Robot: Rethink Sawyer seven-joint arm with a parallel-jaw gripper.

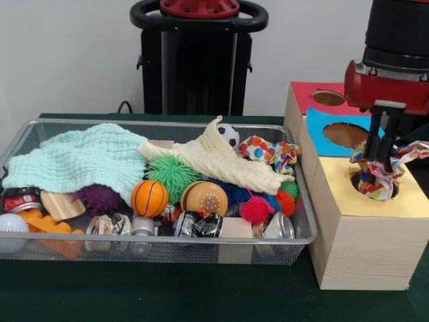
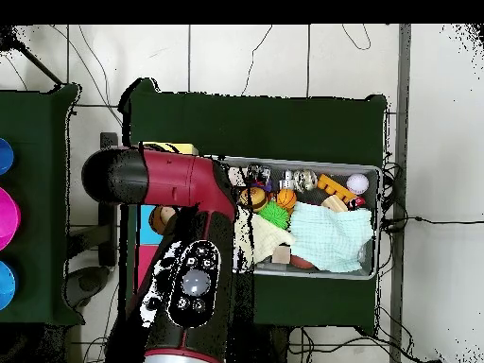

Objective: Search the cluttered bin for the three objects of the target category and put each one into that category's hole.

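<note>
Front view: gripper (image 1: 383, 157) hangs over the yellow hole (image 1: 373, 186) of the wooden box (image 1: 362, 251), fingers closed on a patterned cloth (image 1: 377, 176) w/ colourful shapes; cloth's lower part sits in the hole, one end trails out to the right. Box has also a blue hole (image 1: 344, 135) and a red hole (image 1: 328, 98) farther back, both w/o anything showing in them. Left of the box, touching or just beside it, stands the wire bin (image 1: 40, 251) on the green worktop (image 1: 167, 292). In the bin: a mint cloth (image 1: 80, 159) at left, a cream cloth (image 1: 214, 161) across the middle, a second patterned cloth (image 1: 268, 153) at the right rear corner, near the box. Under and around them: a small basketball (image 1: 149, 198), green spiky ball (image 1: 173, 173), pink spiky ball (image 1: 257, 209), purple spiky ball (image 1: 99, 198), cans along the front wall, a white ball (image 1: 12, 228) at far left. Overhead view: the arm (image 2: 180, 255) covers the box and hides the gripper; the bin (image 2: 373, 269) lies to the arm's right, mint cloth (image 2: 329, 236) and basketball (image 2: 285, 198) visible inside.
</note>
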